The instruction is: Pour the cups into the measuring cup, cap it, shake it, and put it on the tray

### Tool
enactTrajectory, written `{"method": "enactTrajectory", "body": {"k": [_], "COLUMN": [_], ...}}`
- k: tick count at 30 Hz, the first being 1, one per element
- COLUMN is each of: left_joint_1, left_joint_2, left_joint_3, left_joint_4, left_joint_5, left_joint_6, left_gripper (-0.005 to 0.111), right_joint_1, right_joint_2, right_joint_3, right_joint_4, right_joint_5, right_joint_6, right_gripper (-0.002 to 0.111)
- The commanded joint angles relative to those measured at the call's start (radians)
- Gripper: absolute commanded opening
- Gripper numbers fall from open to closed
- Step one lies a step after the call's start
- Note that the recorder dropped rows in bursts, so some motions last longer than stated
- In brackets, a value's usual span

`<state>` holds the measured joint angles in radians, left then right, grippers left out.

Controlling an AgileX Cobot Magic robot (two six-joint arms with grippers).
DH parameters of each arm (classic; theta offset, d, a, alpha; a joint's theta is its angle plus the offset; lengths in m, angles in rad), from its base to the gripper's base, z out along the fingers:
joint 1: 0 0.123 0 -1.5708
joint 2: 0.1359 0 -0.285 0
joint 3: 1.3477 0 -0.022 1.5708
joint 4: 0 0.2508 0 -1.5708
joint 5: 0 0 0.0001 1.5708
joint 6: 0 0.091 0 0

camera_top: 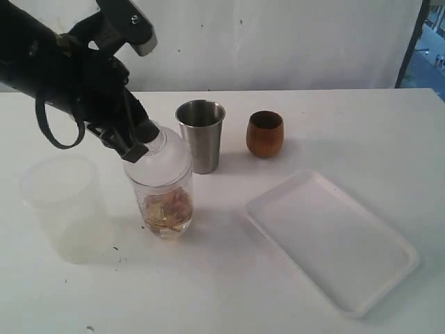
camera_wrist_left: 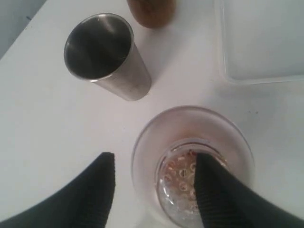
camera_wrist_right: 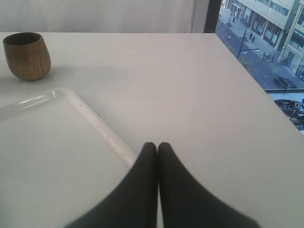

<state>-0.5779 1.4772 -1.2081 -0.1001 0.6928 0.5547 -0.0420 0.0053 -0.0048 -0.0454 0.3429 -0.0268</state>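
The left arm slants steeply down. The left gripper (camera_wrist_left: 156,161) is released, jaws spread, with the cap (camera_wrist_left: 190,123) directly below. The right gripper (camera_wrist_right: 157,148) is clenched on nothing.

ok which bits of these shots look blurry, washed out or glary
Exterior view: soft even light, faint shadows, and the frosted cup nearly washes into the white table. Left wrist view: the near fingers are blurred, the steel tumbler sharper. Right wrist view: glare streaks run along the tray rim.
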Motion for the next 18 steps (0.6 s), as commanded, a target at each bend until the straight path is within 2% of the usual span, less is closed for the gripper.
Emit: {"method": "enactTrajectory", "body": {"k": [1, 10, 18], "left_joint_1": [-0.003, -0.003, -0.003], "left_joint_2": [-0.013, -0.013, -0.013], "left_joint_3": [0.007, 0.007, 0.007], "left_joint_4": [-0.002, 0.000, 0.000], "left_joint_5": [-0.037, -0.095, -0.067], "left_joint_6": [0.000, 0.002, 0.002], "left_gripper": [0.051, 0.051, 0.051], "right_joint_1": [-0.008, -0.008, -0.008], "right_joint_2": [-0.005, -0.005, -0.005], "right_joint_3": [0.005, 0.005, 0.005], "right_joint_4": [-0.004, -0.004, -0.004], "right_joint_5": [-0.003, -0.003, -0.003], "right_joint_6": [0.004, 0.004, 0.004], "right_gripper": [0.000, 0.000, 0.000]}}
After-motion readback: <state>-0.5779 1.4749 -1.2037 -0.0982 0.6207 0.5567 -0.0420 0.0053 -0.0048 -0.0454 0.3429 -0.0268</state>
